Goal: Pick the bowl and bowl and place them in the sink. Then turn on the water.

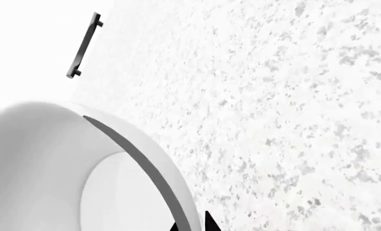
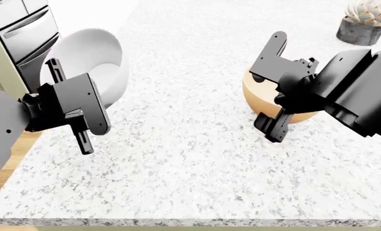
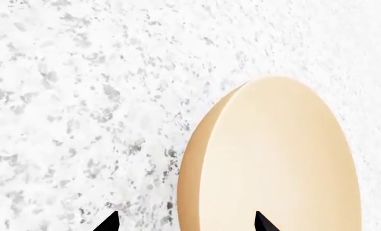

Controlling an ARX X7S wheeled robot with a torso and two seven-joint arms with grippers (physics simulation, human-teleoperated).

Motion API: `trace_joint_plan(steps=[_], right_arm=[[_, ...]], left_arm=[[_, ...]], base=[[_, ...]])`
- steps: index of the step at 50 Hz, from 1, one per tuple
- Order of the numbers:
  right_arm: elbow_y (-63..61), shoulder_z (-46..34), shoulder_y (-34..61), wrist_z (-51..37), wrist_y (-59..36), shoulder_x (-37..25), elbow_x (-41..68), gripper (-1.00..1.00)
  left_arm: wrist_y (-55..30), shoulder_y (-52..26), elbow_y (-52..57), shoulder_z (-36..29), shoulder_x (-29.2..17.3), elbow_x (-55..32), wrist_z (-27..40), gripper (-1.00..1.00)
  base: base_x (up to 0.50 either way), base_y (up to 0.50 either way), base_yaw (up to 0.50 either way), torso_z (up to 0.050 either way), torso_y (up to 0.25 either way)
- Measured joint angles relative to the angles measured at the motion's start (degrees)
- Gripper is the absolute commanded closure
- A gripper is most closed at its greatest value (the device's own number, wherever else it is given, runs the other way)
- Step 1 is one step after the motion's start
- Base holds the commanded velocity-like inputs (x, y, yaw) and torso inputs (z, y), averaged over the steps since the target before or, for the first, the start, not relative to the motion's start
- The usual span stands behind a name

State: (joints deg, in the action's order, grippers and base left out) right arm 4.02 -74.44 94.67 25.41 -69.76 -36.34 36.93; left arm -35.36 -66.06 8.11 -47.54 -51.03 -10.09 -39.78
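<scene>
Two matte black, blocky robot arms reach forward into the head view, one from each lower side. The left arm's black two-fingered tool (image 2: 67,103) is turned sideways, its jaws closed on the white bowl's rim. The right arm, bulkier in view, enters from the right edge; its black two-fingered tool (image 2: 275,86) is also rolled sideways, fingers spread wide, one high and one low.

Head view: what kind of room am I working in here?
Most likely a kitchen: a speckled stone countertop, steel drawer fronts with handles beside it, and two bowls, white and peach-tan, on top.
</scene>
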Motion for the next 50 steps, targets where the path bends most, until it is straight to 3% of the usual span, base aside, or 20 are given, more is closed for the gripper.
trace_joint_plan(steps=[50], right_arm=[[9.8,-1.7,-3.9,0.2,4.4,2.5,-2.2,-1.0]], left_arm=[[-0.6,0.5,0.3,-0.4,-0.1,0.1,0.1,1.0]], base=[[0.0,0.0,0.0,0.0,0.001]])
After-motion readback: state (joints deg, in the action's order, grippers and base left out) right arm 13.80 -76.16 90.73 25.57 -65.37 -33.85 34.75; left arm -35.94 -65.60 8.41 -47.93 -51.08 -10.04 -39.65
